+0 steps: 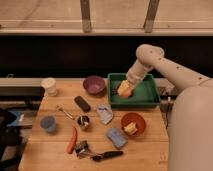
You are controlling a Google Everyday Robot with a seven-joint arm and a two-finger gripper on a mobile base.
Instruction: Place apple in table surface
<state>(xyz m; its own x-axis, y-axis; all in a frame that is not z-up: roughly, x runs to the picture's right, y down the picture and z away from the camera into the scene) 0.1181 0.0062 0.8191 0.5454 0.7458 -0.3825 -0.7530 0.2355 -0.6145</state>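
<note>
My gripper (124, 90), yellow-orange, hangs at the end of my arm over the left part of the green tray (146, 96). My gripper (127, 86) reaches down from the upper right and is shut with no apple in it. The table surface (152, 147), light-brown wooden planks, spreads out in front of and to the left of the tray. Whatever lies in the tray under the gripper is hidden.
On the table stand a purple bowl (94, 84), a white cup (49, 86), a blue cup (48, 123), an orange-red bowl (133, 123) holding a pale lump, a blue sponge (116, 136), a crumpled bag (104, 114), a dark bar (82, 103) and an orange-red stick (72, 141).
</note>
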